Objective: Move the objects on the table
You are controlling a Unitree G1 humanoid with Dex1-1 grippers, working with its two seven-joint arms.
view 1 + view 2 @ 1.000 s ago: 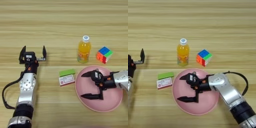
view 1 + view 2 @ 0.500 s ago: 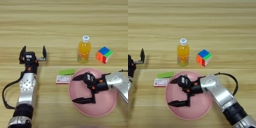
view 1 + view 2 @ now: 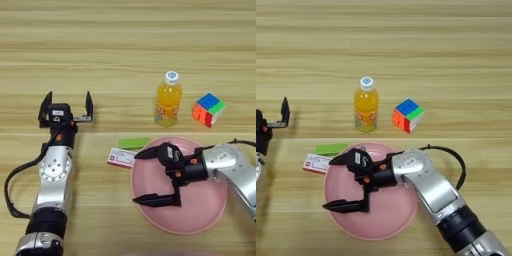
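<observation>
Right gripper (image 3: 152, 176) over the pink plate (image 3: 200, 212), fingers spread wide: one black finger (image 3: 149, 152) reaches toward the plate's upper left rim, the other lies low across its left part. Cannot tell whether either finger touches the plate.

White-and-red box (image 3: 121, 157) just left of the plate; its right end appears tucked at or under the rim. Green block (image 3: 134, 143) just behind the box, partly hidden.

Orange-juice bottle (image 3: 168, 99) upright behind the plate, puzzle cube (image 3: 208, 109) to its right, apart.

Left gripper (image 3: 67, 104) parked at table (image 3: 125, 45) left, fingers open, empty. Right forearm runs off the frame's lower right.
</observation>
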